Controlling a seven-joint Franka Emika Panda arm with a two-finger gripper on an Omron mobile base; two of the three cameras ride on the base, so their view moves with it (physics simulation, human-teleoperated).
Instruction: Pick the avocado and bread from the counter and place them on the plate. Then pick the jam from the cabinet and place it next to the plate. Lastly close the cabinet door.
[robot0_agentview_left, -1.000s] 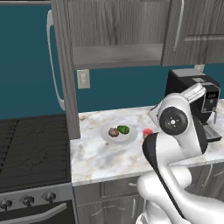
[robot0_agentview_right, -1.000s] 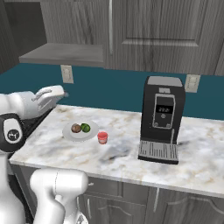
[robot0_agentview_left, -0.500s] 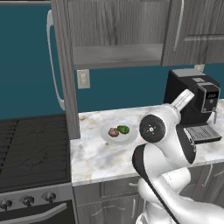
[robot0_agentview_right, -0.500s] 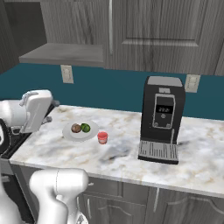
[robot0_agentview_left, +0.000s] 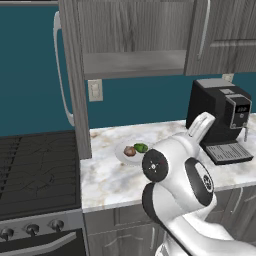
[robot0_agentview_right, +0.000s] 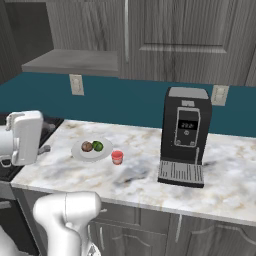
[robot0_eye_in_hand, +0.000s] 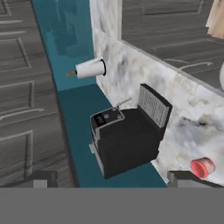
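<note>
Sitting beside plate (robot0_agentview_right: 79, 152): squat red jam (robot0_agentview_right: 117, 157), red lid.

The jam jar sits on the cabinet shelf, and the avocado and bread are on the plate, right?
Not quite. The jam stands on the counter beside the plate, not on the cabinet shelf; the right base view shows it. The avocado and bread are indeed on the plate.
</note>
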